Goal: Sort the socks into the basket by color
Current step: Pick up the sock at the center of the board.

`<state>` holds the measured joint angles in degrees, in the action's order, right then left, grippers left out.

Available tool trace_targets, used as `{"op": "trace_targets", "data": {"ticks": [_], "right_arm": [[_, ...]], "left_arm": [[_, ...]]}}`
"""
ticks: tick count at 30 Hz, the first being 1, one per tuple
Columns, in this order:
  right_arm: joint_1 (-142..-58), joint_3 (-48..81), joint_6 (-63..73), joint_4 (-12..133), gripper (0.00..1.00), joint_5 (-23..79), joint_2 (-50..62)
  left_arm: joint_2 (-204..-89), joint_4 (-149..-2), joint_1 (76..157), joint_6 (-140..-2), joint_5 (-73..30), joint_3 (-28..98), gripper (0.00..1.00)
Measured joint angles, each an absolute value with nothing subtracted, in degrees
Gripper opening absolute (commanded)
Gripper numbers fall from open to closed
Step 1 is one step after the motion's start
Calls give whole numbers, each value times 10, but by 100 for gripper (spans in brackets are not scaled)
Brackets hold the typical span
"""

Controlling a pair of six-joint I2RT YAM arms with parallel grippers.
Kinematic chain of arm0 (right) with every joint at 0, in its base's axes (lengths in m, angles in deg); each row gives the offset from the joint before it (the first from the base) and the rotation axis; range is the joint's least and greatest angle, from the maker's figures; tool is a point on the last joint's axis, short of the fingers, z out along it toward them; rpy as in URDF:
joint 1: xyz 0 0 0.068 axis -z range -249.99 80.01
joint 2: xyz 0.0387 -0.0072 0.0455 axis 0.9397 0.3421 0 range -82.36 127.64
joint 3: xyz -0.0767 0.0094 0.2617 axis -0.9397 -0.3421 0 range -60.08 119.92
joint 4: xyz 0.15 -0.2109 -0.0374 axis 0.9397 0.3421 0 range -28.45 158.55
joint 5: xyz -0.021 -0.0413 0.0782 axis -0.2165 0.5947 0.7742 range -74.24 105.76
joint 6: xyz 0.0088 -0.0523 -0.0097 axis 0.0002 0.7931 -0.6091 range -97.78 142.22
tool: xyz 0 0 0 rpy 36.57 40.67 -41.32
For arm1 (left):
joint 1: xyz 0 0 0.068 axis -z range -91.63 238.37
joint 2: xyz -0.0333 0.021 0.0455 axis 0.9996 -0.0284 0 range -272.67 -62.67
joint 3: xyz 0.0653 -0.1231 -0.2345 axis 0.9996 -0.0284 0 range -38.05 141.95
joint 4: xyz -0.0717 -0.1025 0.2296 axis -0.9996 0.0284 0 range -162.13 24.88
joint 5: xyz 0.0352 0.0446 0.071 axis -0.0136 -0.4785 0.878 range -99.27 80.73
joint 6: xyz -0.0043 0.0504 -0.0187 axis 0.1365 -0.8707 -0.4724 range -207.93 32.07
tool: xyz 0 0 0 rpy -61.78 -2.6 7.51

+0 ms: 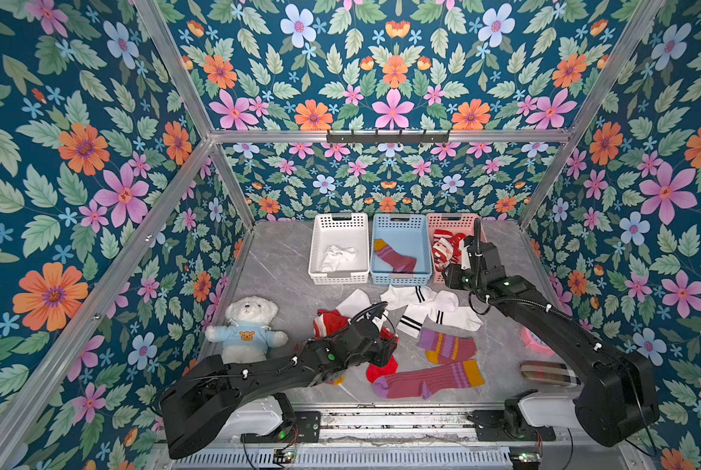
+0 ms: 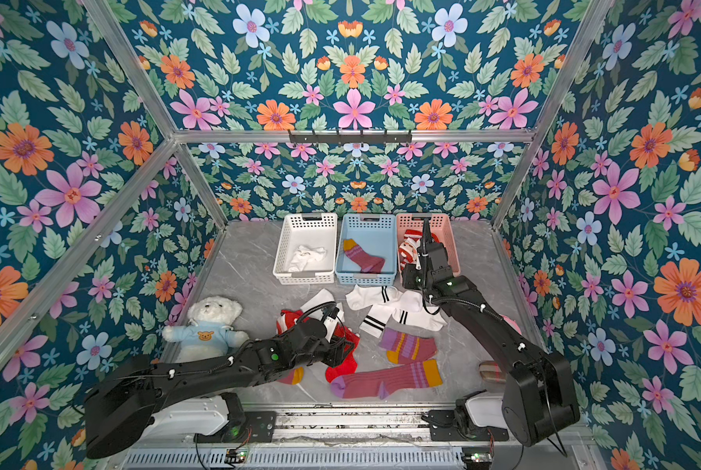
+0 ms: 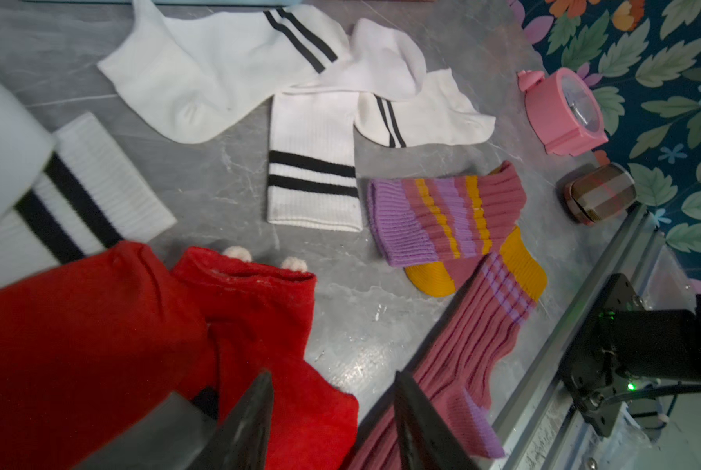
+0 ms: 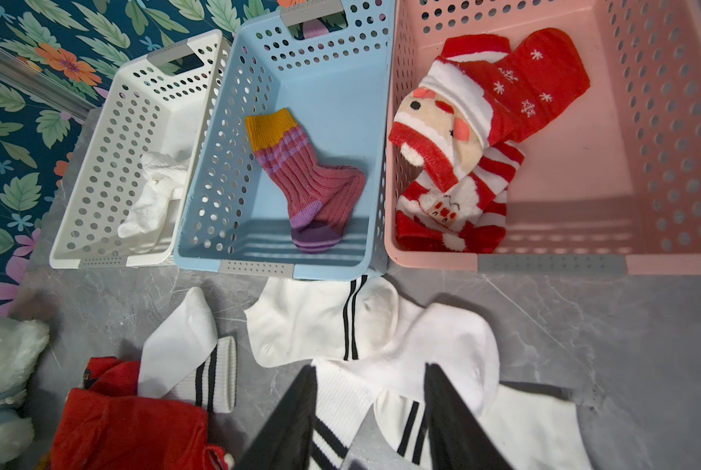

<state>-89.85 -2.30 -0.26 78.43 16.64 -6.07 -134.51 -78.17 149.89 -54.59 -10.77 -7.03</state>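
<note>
Three baskets stand in a row at the back: a white basket (image 1: 339, 278) with a white sock, a blue basket (image 1: 400, 279) with a maroon sock (image 4: 304, 179), and a pink basket (image 4: 585, 171) with red Santa socks (image 4: 454, 134). Loose white striped socks (image 1: 422, 301), maroon socks (image 1: 430, 380) and red socks (image 3: 96, 346) lie on the table. My left gripper (image 3: 334, 378) hangs open low over the edge of a red sock, beside a maroon one. My right gripper (image 4: 371, 368) is open above the white striped socks, just in front of the pink basket.
A white teddy bear (image 1: 247, 325) in a blue shirt sits at the left. A pink alarm clock (image 3: 564, 114) and a plaid item (image 1: 544, 372) lie near the right wall. Floral walls with metal frame rails enclose the grey marble table (image 1: 275, 268).
</note>
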Motion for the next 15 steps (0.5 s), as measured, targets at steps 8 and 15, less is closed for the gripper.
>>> {"op": "trace_targets", "data": {"ticks": [8, 15], "right_arm": [[-899, -24, -3, 785, 50, 161, -67], [-899, -26, -3, 786, 52, 155, -76]], "left_arm": [[-1449, -783, 1576, -577, -107, 2, 52], [-1528, -744, 1622, -618, -107, 80, 54]]}}
